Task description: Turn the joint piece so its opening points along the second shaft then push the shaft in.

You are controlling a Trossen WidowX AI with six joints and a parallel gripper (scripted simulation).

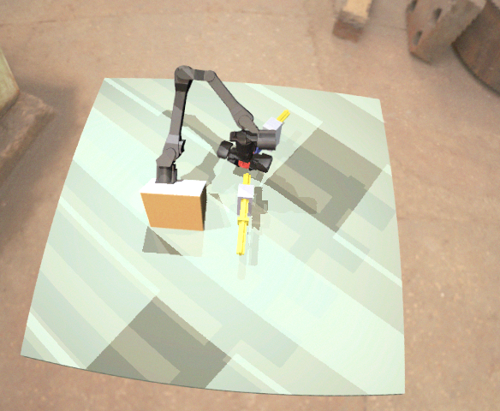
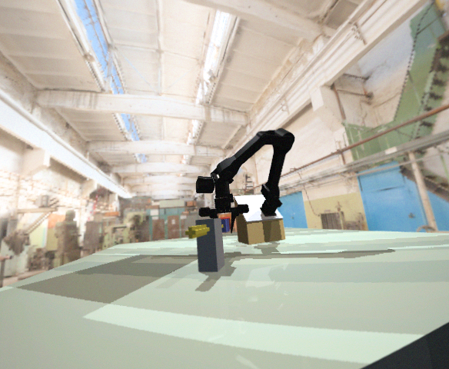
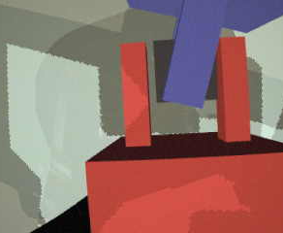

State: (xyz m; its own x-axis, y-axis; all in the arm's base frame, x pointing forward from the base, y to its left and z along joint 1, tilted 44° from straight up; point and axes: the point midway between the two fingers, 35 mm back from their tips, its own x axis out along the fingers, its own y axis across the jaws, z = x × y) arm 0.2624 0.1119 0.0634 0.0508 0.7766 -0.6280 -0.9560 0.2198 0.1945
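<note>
The red joint piece [image 1: 243,163] [image 2: 225,215] [image 3: 180,194] hangs on the blue hinge part [image 2: 226,225] [image 3: 196,53]; in the wrist view its two prongs stand either side of the blue arm. My gripper [image 1: 245,163] is shut on the red joint piece from above. The first yellow shaft [image 1: 283,116] [image 2: 197,231] runs through the fixed grey block [image 1: 272,123] [image 2: 208,246]. The second yellow shaft [image 1: 241,239], with a collar, lies through another block [image 1: 245,192]. Its near end stands a short gap from the red piece, which faces roughly toward it. The opening itself is hidden, so exact alignment cannot be told.
The arm stands on an orange box with a white top [image 1: 174,211] [image 2: 261,231], left of the second shaft in the top view. The second block stands close to the gripper on the shaft side. The pale patterned table [image 1: 285,354] carries everything.
</note>
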